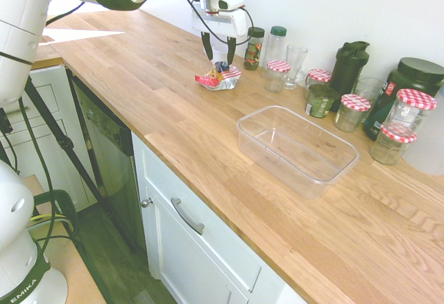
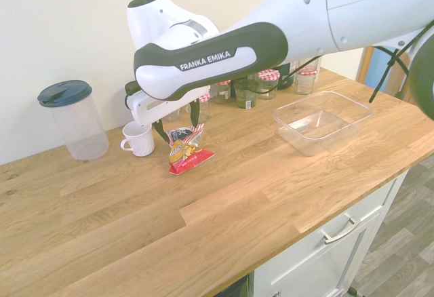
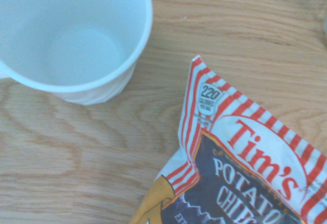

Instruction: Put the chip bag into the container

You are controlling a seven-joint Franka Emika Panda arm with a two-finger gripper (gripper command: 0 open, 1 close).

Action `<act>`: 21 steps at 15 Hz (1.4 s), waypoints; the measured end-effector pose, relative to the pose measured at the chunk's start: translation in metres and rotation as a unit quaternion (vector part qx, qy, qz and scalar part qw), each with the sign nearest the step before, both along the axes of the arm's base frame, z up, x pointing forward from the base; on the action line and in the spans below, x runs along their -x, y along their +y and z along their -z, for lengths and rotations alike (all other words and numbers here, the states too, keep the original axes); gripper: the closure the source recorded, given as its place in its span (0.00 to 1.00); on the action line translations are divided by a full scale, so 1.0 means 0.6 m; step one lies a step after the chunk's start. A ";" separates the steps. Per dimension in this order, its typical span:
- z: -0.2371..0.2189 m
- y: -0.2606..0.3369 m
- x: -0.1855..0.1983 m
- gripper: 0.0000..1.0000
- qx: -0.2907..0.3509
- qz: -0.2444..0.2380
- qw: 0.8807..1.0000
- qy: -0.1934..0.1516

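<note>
The chip bag (image 1: pixel 218 77) is a crumpled red, white and blue foil packet lying on the wooden counter, a little out from the back wall. It also shows in the second exterior view (image 2: pixel 186 151), and its "Tim's Potato Chips" print fills the corner of the wrist view (image 3: pixel 240 178). My gripper (image 1: pixel 219 60) hangs open just above the bag, pointing down, one finger to each side of the bag's top (image 2: pixel 180 133). It holds nothing. The container (image 1: pixel 297 148), a clear shallow tub, stands empty further along the counter (image 2: pixel 322 121).
A white mug (image 2: pixel 139 139) stands right beside the bag, close to the gripper (image 3: pixel 66 35). Jars with red-checked lids (image 1: pixel 417 103), bottles (image 1: pixel 254 47), a glass and a dark shaker (image 1: pixel 349 64) line the back wall. A clear jug with a dark lid (image 2: pixel 71 117) stands beyond the mug.
</note>
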State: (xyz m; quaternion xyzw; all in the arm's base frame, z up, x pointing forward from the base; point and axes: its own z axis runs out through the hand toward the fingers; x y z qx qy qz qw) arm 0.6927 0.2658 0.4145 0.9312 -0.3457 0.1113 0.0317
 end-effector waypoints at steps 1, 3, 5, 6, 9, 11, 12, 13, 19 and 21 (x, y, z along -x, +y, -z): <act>0.005 0.001 -0.005 1.00 0.000 0.001 1.000 0.002; 0.010 -0.007 -0.014 1.00 0.000 0.005 1.000 0.003; 0.011 -0.016 -0.018 1.00 -0.001 0.008 1.000 0.005; 0.012 -0.019 -0.019 1.00 -0.001 0.008 1.000 0.006; 0.014 -0.022 -0.020 1.00 -0.004 0.010 1.000 0.008; 0.021 -0.022 -0.019 1.00 -0.004 0.010 1.000 0.012; 0.028 -0.022 -0.018 1.00 -0.003 0.010 1.000 0.015; 0.032 -0.021 -0.017 1.00 -0.003 0.009 1.000 0.017; 0.052 -0.018 -0.013 1.00 -0.003 0.008 1.000 0.021; 0.054 -0.020 -0.014 1.00 -0.004 0.009 1.000 0.020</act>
